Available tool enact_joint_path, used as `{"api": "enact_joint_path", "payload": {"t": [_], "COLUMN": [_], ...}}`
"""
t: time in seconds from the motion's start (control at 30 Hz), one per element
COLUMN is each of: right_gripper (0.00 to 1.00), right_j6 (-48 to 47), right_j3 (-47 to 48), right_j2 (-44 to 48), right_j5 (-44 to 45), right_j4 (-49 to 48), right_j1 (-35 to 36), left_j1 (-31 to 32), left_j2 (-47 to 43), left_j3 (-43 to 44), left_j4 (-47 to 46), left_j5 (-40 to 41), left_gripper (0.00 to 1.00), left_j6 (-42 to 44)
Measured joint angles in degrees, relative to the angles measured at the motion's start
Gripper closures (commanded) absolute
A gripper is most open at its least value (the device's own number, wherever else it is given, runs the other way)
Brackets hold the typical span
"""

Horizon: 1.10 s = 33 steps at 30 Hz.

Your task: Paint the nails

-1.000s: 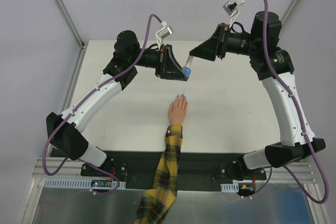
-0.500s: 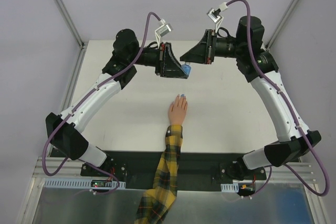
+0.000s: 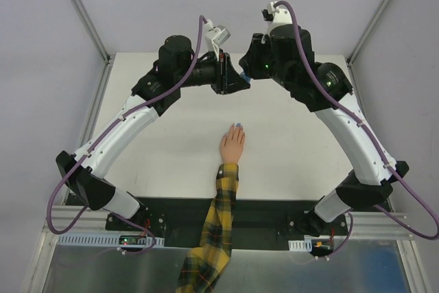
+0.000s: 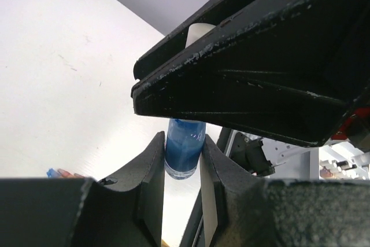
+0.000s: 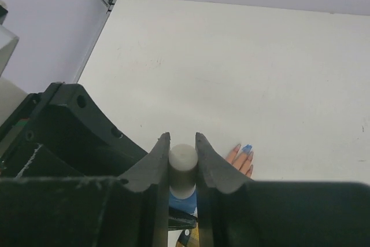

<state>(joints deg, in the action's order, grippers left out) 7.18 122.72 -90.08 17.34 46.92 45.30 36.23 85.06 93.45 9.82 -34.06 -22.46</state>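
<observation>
**A:** Start big. What's laid out?

**B:** The white table (image 3: 171,142) fills the middle of the overhead view, and both arms arch up to meet near its upper centre. Below them, at frame centre, lies the peach hand (image 3: 232,146), its plaid sleeve (image 3: 218,217) trailing to the bottom edge.

**A:** And the grippers?

**B:** The left gripper (image 4: 182,143) pinches the blue bottle (image 4: 184,157) by its body. The right gripper (image 5: 182,138) is pressed tight on the white cap (image 5: 183,157) from both sides.

**A:** How far along?

**B:** The nails (image 5: 247,148) sit lower right in the right wrist view. One, perhaps two, show blue; the rest look skin-toned. I'd judge it partly done, with most nails left.

**A:** Anything in the way?

**B:** The cap is on the bottle, so no brush is out, and the bottle hangs well apart from the hand. Whether the cap is coming off or going on, I can't tell.
</observation>
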Motion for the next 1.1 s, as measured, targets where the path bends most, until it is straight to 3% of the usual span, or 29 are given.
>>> {"api": "enact_joint_path", "payload": {"t": [0.03,0.23,0.33,0.5,0.6,0.77,0.97,1.0,1.07,1.1], "right_gripper": [0.62,0.32,0.22,0.17,0.19,0.36,0.50,0.58,0.61,0.68], "right_j6": [-0.3,-3.5,-4.2,-0.1,4.1,12.7,17.9,18.5,19.3,19.7], "right_j3": [0.0,-1.2,-5.6,-14.3,-19.1,-27.6,-30.4,-30.6,-31.5,-31.9], "right_j2": [0.0,1.4,5.0,9.8,10.1,10.2,10.2,10.3,10.6,10.8], "right_j5": [-0.4,-12.0,-22.4,-49.8,-61.0,-70.9,-76.0,-76.7,-77.7,-78.2], "right_j4": [0.2,2.3,0.6,-11.3,-20.9,-34.7,-43.1,-44.5,-46.5,-47.1], "right_j1": [-0.2,-7.1,-13.4,-23.2,-23.6,-23.7,-23.7,-23.7,-23.7,-23.7], "left_j1": [0.1,-1.2,-1.9,-1.7,-1.7,-1.7,-1.7,-1.7,-1.7,-1.7], "left_j2": [0.0,-0.6,-0.7,-0.7,-0.9,-0.9,-0.9,-0.9,-0.9,-0.9], "left_j3": [0.0,-2.3,-3.3,-3.6,-4.7,-6.1,-6.1,-6.1,-6.1,-6.1], "left_j4": [0.1,0.5,1.3,-0.2,-3.8,-8.8,-13.6,-14.1,-14.9,-15.2], "left_j5": [0.3,2.6,0.1,-9.9,-16.3,-22.5,-26.1,-26.1,-26.2,-26.1], "left_gripper": [1.00,1.00,1.00,1.00,1.00,1.00,1.00,1.00,1.00,1.00], "left_j6": [0.3,1.5,1.8,0.9,-1.2,-5.0,-8.3,-8.6,-9.2,-9.6]}}
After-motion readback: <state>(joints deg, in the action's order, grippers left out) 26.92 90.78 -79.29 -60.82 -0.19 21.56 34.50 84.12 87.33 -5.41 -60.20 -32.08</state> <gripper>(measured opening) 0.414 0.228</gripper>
